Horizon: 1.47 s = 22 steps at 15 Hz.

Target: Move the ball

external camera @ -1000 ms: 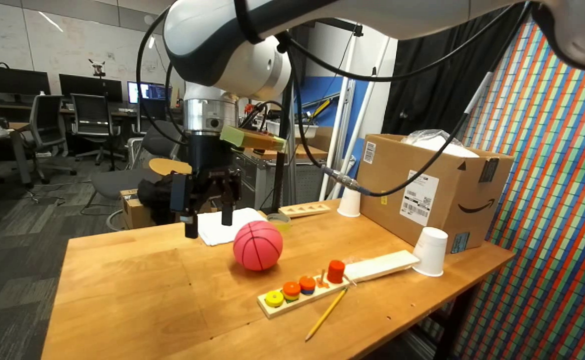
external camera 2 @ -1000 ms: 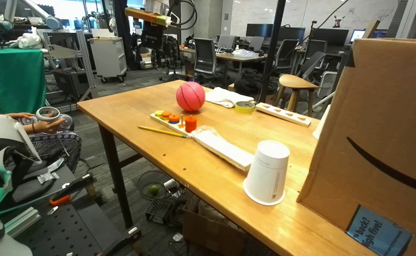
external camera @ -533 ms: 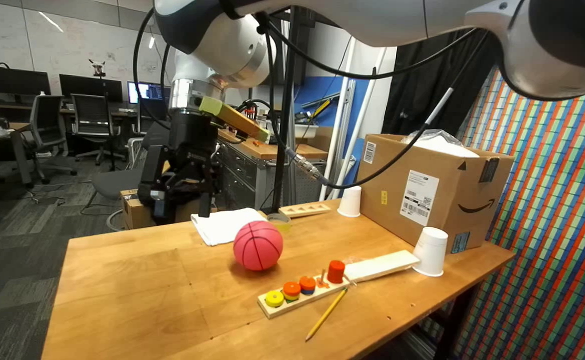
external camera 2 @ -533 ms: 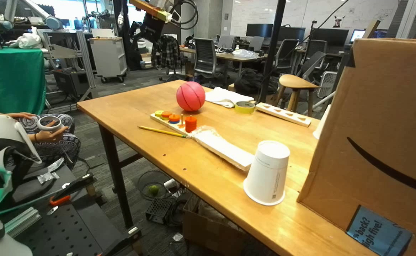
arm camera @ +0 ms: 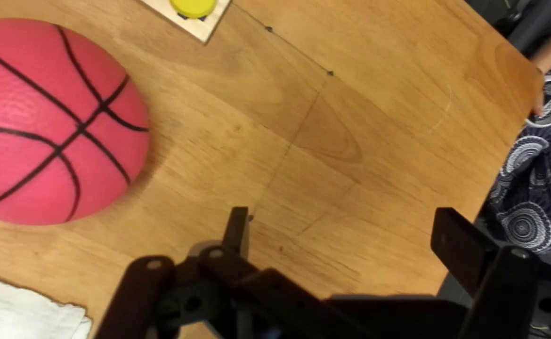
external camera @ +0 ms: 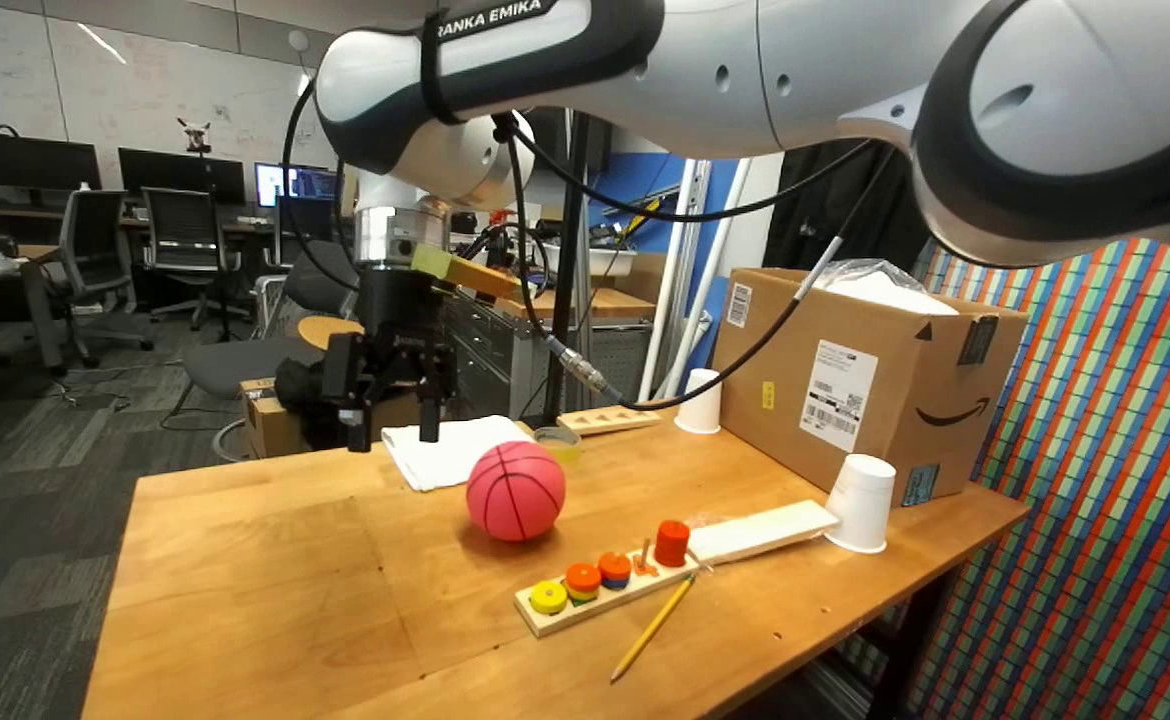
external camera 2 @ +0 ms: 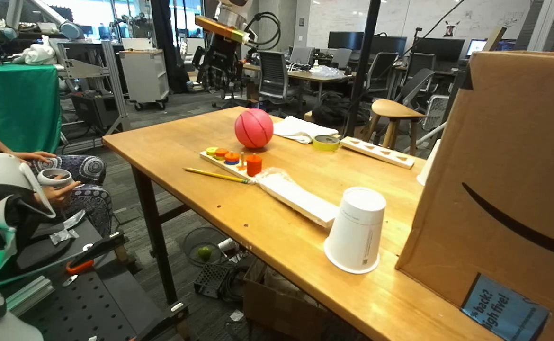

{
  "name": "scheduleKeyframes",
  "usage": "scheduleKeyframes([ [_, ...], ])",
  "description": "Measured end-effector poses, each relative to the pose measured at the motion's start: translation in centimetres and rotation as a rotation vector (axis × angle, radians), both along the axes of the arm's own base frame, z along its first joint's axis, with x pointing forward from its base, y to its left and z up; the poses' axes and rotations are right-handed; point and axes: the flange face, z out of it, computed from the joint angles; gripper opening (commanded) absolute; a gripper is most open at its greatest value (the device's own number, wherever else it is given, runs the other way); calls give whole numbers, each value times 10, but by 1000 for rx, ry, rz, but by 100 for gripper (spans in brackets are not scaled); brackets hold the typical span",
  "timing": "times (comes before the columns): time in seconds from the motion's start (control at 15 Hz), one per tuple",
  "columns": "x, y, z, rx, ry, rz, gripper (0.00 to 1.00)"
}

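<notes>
Shifted sideways over the past half-second, the gripper (external camera: 393, 436) hangs with empty jaws wide apart, the pink ball (arm camera: 60, 121) resting on the table (arm camera: 299, 174), left of both in the wrist view.

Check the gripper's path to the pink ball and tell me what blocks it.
Nothing visible does: the wrist view shows wooden tabletop between the gripper and the ball. The white cloth lies off to one side, in that view's lower left corner.

Bent arm (external camera: 690, 60), tool (external camera: 394, 432) pointing down, spread wide
</notes>
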Motion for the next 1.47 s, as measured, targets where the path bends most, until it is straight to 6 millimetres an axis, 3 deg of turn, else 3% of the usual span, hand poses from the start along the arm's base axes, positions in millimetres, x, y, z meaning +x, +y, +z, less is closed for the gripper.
scheduleKeyframes([
  [0.67,17,-37,-48,-71,48,-30,100],
  [1.13,26,-77,-75,-97,121,-92,100],
  [1.27,39,-111,-68,-148,86,-142,100],
  [1.47,61,-196,-37,-245,6,-258,100],
])
